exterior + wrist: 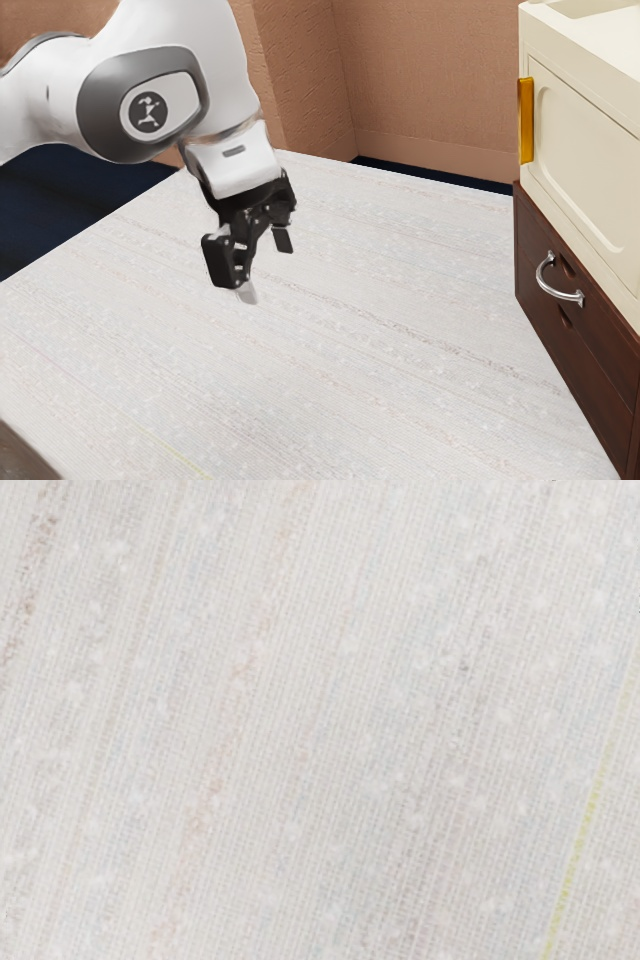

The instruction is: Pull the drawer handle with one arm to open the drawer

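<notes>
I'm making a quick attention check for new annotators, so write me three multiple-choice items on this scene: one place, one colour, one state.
1. Where is the curved handle?
A) On the wall
B) On the brown wooden front
C) On the tabletop

2. What colour is the upright bar on the cream cabinet?
A) Gold
B) Blue
C) Black

3. How is the gripper?
A) Shut on the curved handle
B) Shut, holding nothing
C) Open, holding nothing

1: B, the exterior view shows it mounted there, below the cream cabinet.
2: A, its yellow-gold face stands out against the cream.
3: C, its fingers stand apart with nothing between them.
</notes>
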